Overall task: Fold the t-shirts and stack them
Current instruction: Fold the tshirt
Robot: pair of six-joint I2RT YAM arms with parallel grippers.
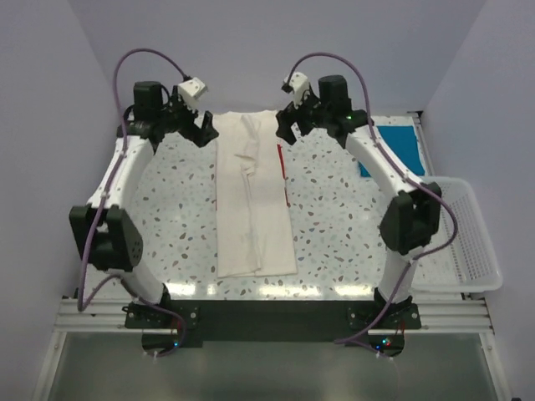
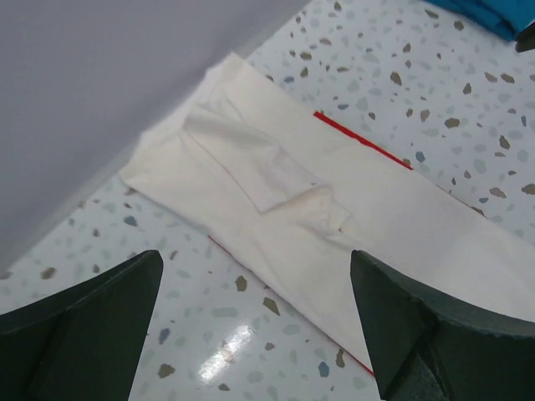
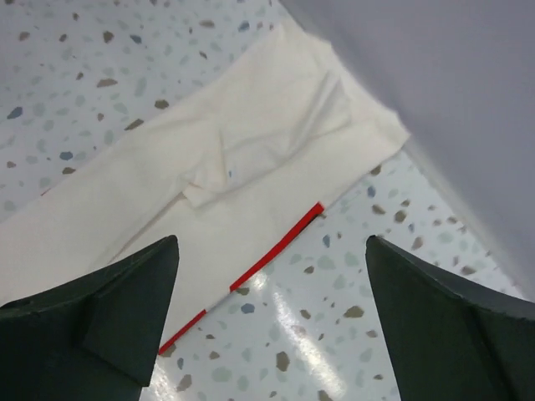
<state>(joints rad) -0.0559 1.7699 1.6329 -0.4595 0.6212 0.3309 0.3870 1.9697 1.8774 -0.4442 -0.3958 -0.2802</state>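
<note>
While the left gripper (image 1: 203,132) and right gripper (image 1: 284,130) hang with fingers apart, we see the cream shirt (image 1: 253,200) folded long at table (image 1: 334,225) centre.
They flank its collar at 11 and 1 o'clock; red edging shows along its 3 o'clock side; the teal shirt (image 1: 393,149) lies at 2.

Cream-white shirt (image 1: 253,200) edged red, teal-blue shirt (image 1: 399,147), grey-speckled white table (image 1: 334,219), white lattice basket (image 1: 470,238)

Folded t-shirt (image 1: 253,196) mid table (image 1: 334,242), other t-shirt (image 1: 401,146) far right, basket (image 1: 478,251) on table at right edge
</note>
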